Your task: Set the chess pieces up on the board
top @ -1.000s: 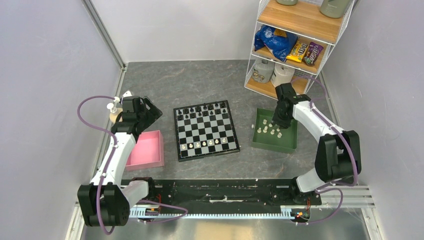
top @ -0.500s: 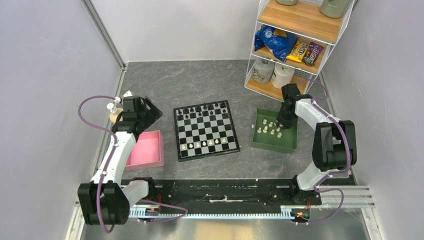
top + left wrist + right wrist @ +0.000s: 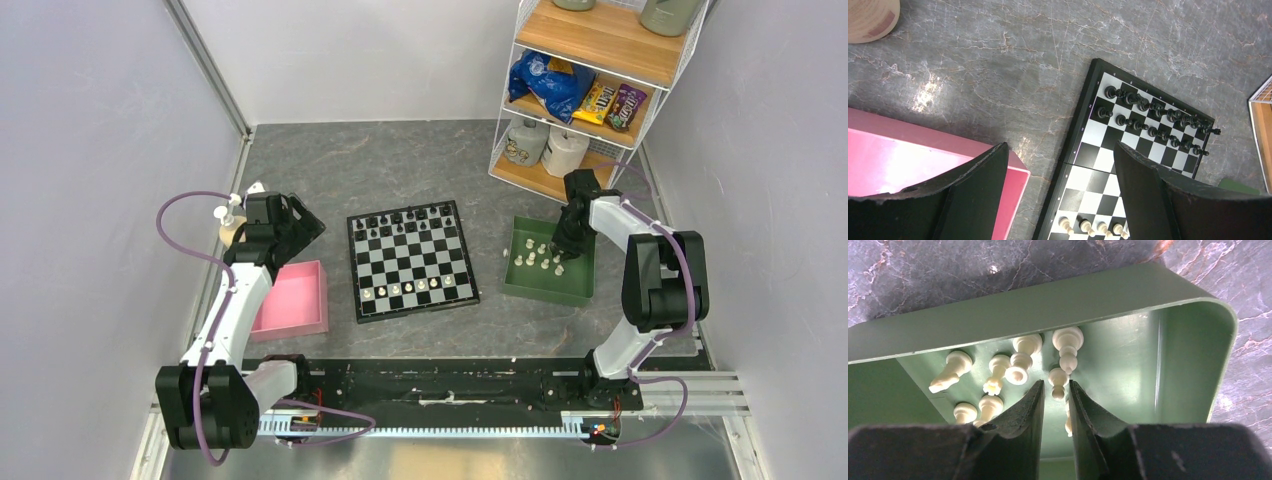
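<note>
Crowding the green tray (image 3: 1048, 300), cream chess pieces (image 3: 1020, 357), wire shelf (image 3: 600, 40) close behind

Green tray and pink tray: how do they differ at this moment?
The green tray sits right of the board; the pink tray sits left of it. The green tray holds cream-white pieces; the pink tray shows none. The right gripper is down inside the green tray; the left gripper hangs open near the pink tray, not in it. Both are shallow square trays.
</note>
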You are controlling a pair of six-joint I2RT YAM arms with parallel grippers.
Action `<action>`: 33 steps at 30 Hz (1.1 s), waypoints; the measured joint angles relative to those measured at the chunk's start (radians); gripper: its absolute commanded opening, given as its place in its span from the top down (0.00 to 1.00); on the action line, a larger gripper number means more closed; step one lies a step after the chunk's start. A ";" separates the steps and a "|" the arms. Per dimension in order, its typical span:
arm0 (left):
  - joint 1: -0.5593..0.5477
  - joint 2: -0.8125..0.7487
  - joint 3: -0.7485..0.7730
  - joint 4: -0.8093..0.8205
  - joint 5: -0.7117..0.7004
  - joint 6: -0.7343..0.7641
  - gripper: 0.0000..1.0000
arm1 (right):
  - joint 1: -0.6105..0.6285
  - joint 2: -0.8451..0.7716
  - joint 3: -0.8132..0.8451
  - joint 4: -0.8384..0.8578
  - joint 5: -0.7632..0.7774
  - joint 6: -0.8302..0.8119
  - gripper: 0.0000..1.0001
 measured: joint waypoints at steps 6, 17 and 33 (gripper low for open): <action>0.000 0.005 0.000 0.000 0.000 0.000 0.16 | 0.000 0.000 0.000 0.009 -0.006 -0.003 0.74; 0.000 0.008 0.000 0.000 0.000 0.000 0.16 | 0.000 0.000 0.000 0.010 -0.006 -0.007 0.81; 0.000 0.008 0.000 0.001 0.002 0.000 0.16 | 0.024 -0.211 0.000 -0.059 -0.031 -0.005 0.84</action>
